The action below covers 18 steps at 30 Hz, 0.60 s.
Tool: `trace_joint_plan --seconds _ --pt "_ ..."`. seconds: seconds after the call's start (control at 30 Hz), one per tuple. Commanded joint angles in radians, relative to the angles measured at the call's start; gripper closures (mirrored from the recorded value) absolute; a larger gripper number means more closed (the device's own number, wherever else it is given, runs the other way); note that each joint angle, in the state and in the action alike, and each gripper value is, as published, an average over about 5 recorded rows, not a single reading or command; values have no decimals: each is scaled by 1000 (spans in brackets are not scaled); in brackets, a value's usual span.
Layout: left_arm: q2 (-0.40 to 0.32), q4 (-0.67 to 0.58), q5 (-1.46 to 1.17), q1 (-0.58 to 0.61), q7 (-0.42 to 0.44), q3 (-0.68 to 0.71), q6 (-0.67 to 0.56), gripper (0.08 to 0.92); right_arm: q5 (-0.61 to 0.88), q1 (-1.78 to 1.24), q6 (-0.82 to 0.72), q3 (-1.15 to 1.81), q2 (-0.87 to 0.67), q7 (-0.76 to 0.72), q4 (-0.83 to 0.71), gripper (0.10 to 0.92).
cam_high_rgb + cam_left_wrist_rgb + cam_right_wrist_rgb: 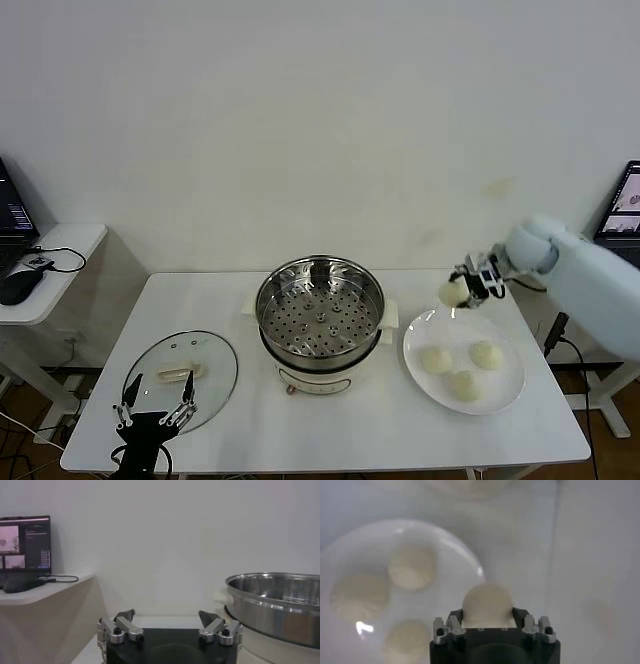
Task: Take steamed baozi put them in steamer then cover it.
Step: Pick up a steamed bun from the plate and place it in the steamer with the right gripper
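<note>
My right gripper (462, 291) is shut on one cream-white baozi (453, 292), held in the air above the far left edge of the white plate (505, 396); the wrist view shows the bun (487, 606) between the jaws. Three more baozi (437, 360) (486, 354) (464, 385) lie on that plate. The steel steamer (319, 311) with its perforated tray stands uncovered at the table's middle, to the left of the held bun. The glass cover (181, 378) with a cream handle lies flat at the front left. My left gripper (153, 411) is open and empty at its near edge.
A side desk (45, 262) with a laptop and a mouse stands at the far left. A second screen (622, 203) shows at the far right. In the left wrist view the steamer wall (280, 605) is close on one side of the open fingers.
</note>
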Motion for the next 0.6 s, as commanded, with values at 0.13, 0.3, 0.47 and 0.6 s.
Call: trace_joint_plan --seconds 0.13,0.3,0.47,0.6 --pt "12 -1 -13 -5 1 -9 -1 177 206 320 5 -245 181 64 46 389" --pt "14 -3 -18 -7 3 -18 -1 177 232 337 69 -320 325 104 -1 389" --pt "10 -6 -21 -13 4 -23 -1 177 209 318 180 -386 439 122 -45 389" --pt "8 -6 -23 -15 4 -28 -1 177 145 293 271 -429 488 135 -69 385"
